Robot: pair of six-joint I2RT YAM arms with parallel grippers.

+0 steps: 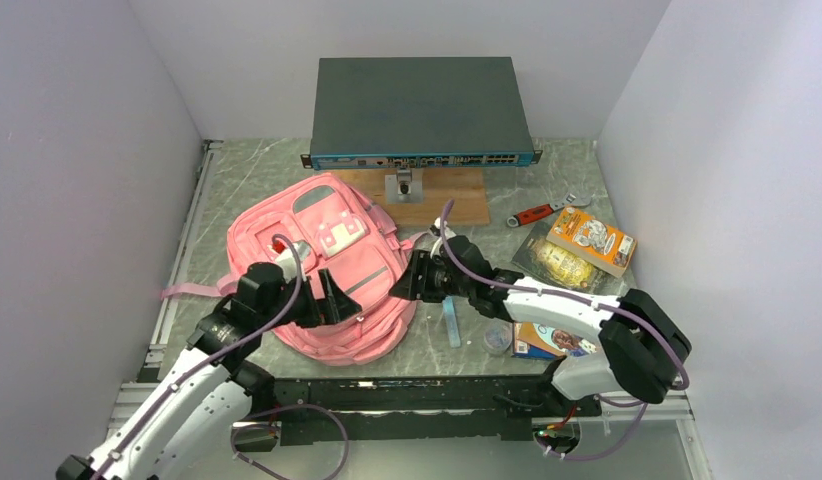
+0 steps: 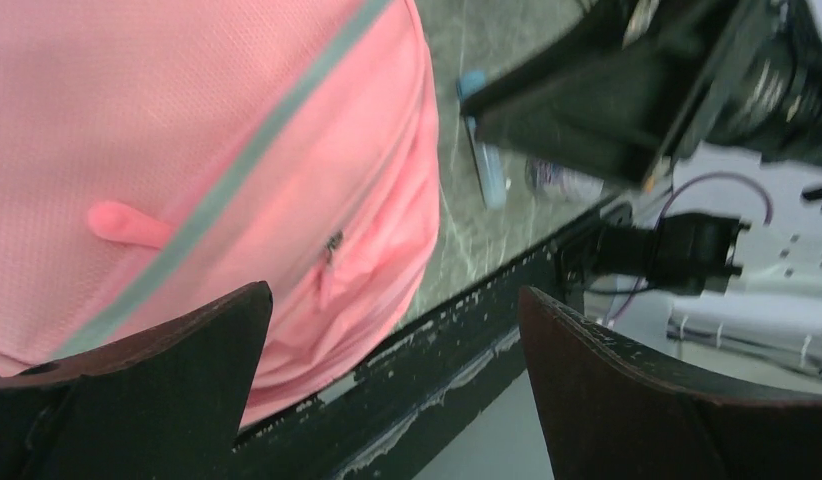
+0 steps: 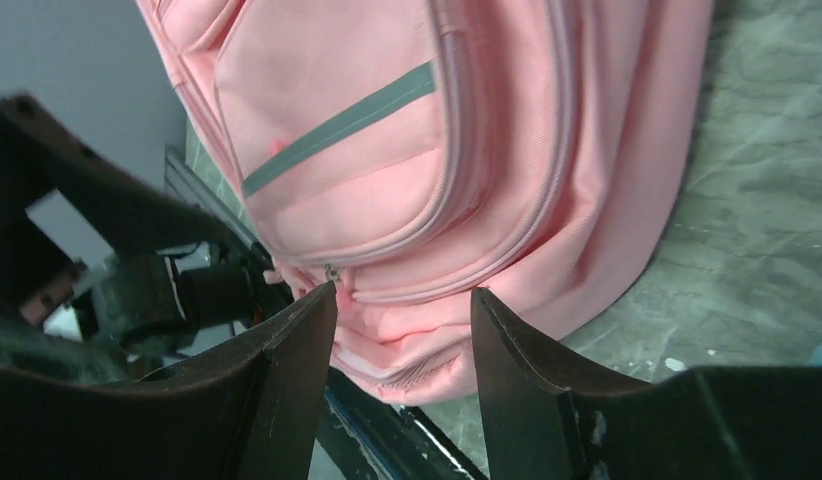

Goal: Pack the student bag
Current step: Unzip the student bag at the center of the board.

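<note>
The student bag [image 1: 332, 235] is a light-pink backpack lying flat left of the table's centre, front pockets facing up. My left gripper [image 1: 330, 298] hovers at the bag's near edge, jaws wide open and empty; its wrist view looks past the open gripper [image 2: 395, 293] at the bag [image 2: 187, 150] and a small zip pull [image 2: 332, 245]. My right gripper [image 1: 407, 277] sits at the bag's right edge. In its wrist view the right gripper [image 3: 402, 292] is open, with a zip pull [image 3: 332, 272] just off its left fingertip and the bag's folded edge [image 3: 427, 330] behind the gap.
A dark network switch [image 1: 422, 105] stands at the back on a wooden board [image 1: 457, 200]. At the right lie a red-handled tool [image 1: 535, 212], an orange box [image 1: 592, 240] and a yellow packet [image 1: 562, 263]. A blue tube [image 1: 452, 322], a small round container [image 1: 498, 338] and another box [image 1: 547, 340] lie under the right arm.
</note>
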